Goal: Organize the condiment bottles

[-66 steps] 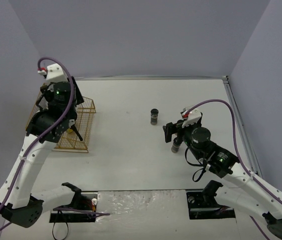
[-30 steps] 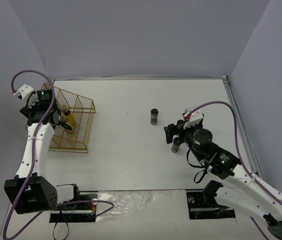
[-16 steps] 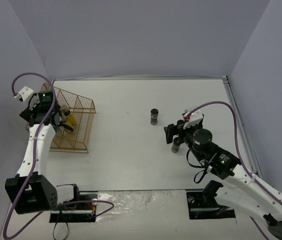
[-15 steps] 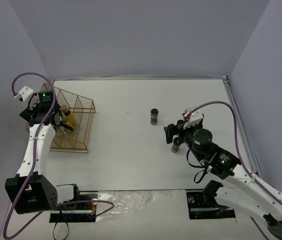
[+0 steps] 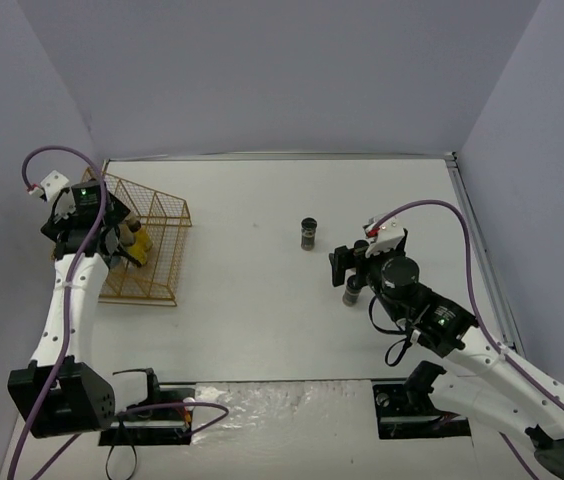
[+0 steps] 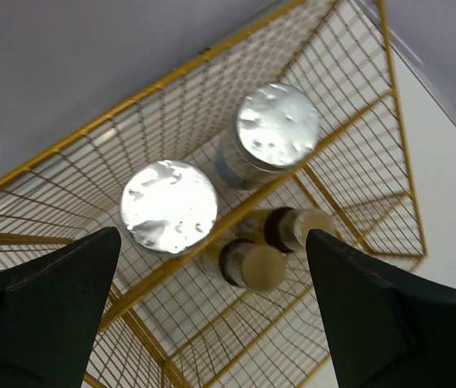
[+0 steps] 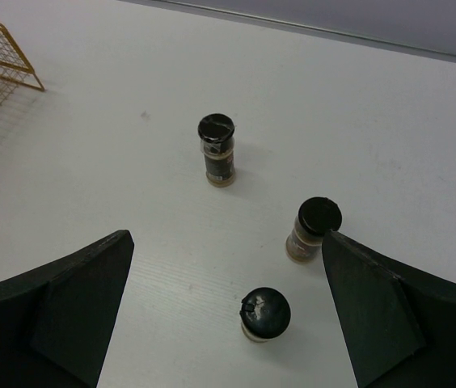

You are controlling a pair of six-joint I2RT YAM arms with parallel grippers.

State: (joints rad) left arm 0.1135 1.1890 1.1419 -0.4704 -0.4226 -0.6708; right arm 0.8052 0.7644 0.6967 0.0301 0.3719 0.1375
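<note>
Inside the gold wire rack stand two clear jars with silver-grey lids and two slim yellow bottles. My left gripper hangs open just above them, gripping nothing; in the top view it is over the rack's left part. Three short black-lidded jars stand on the table. My right gripper is open above them, empty. From above, one jar stands apart and another shows beside the right gripper.
The rack sits at the table's left side, close to the left wall. The white table runs between the rack and the dark jars. Grey walls close in the back and both sides.
My left gripper's jaws have spread wide over the rack, leaving a yellow bottle standing inside. The left arm moved well down and sideways. The right arm has hardly moved.
</note>
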